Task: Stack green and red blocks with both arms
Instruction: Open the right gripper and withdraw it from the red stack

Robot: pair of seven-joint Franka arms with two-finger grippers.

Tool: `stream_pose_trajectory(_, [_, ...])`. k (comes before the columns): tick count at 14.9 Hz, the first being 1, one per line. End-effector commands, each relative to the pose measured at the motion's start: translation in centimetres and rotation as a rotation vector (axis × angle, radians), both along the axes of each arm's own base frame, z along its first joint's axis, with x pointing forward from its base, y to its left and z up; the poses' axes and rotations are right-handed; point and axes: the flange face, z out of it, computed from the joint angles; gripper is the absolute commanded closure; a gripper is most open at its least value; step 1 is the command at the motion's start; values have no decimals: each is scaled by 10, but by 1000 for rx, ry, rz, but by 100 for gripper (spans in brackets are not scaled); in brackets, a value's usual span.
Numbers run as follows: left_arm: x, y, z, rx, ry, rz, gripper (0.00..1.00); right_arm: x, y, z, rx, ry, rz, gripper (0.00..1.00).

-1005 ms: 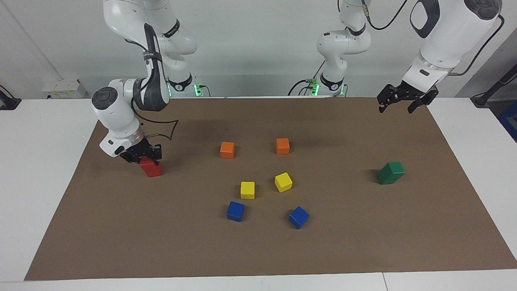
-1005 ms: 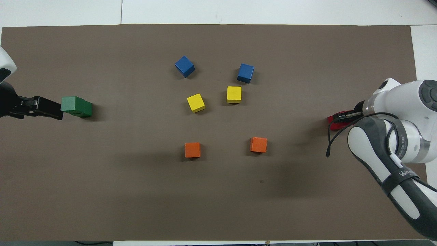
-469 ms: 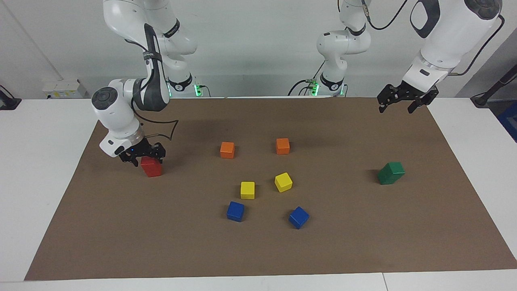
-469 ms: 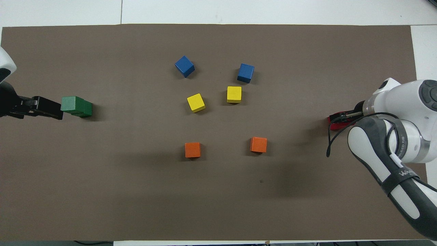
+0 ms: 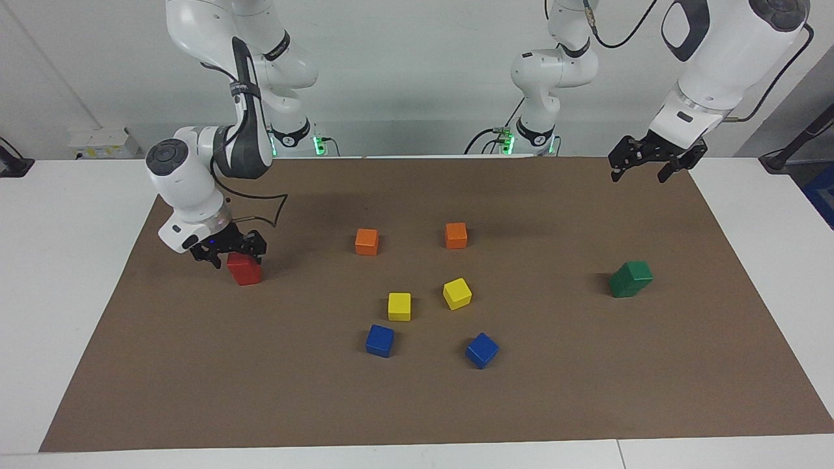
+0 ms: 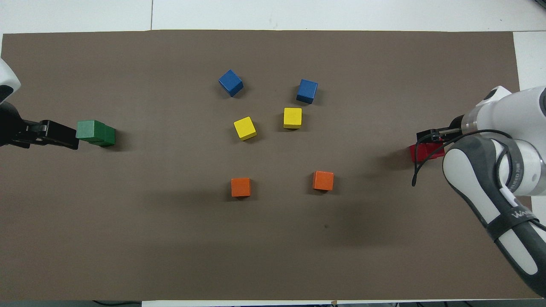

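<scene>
- The brown mat (image 5: pixel 417 404) covered the surface, and everything here is placed relative to it.
- The red stack (image 5: pixel 245 268), one red cube on another, stood on the mat toward the right arm's end.
- In the overhead view only a part of the red stack (image 6: pixel 422 152) showed, with the right arm covering the rest.
- The right end effector (image 5: pixel 228 251) hung just above the top of the red stack, its fingers spread apart and holding nothing.
- In the overhead view the right end effector (image 6: pixel 431 137) overlapped the edge of the red stack.
- The green stack (image 5: pixel 630 279), one green cube sitting askew on another, stood on the mat toward the left arm's end.
- From overhead the green stack (image 6: pixel 95 132) showed the upper cube shifted off the lower one.
- The left end effector (image 5: pixel 645 164) was raised high over the mat's left end, well clear of the green stack, fingers apart and empty.
- From overhead the left end effector (image 6: pixel 51 134) appeared just beside the green stack.
- Two orange cubes (image 5: pixel 367 241) sat near the middle of the mat, on its robot side.
- Two yellow cubes (image 5: pixel 399 306) lay at the middle of the mat.
- Two blue cubes (image 5: pixel 380 341) lay farther from the robots than the yellow ones.
</scene>
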Motion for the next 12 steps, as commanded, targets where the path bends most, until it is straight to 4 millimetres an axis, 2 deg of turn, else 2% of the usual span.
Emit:
stream_pose_trajectory(1, [-6,2,4,16,3,6,0,4,15,80,1,-53,-35,0])
stream_pose_trajectory(2, [-6,2,4,16,3,6,0,-2,30,111,3,-73,-21,0])
stream_pose_trajectory(4, [-6,2,4,16,3,6,0,-16,33,161,0,-107,-23,0])
stream_pose_trajectory(5, [-6,2,4,16,4,7,0,-26,33,177,-4,-99,-22,0])
stream_pose_trajectory(8, [-6,2,4,16,3,6,0,-47,15,227,-5,-32,-50,0])
stream_pose_trajectory(9, [-6,2,4,16,3,6,0,-50,8,239,-3,-3,-63,0])
stream_pose_trajectory(12, [-6,2,4,16,4,7,0,-52,2,241,-8,31,-72,0])
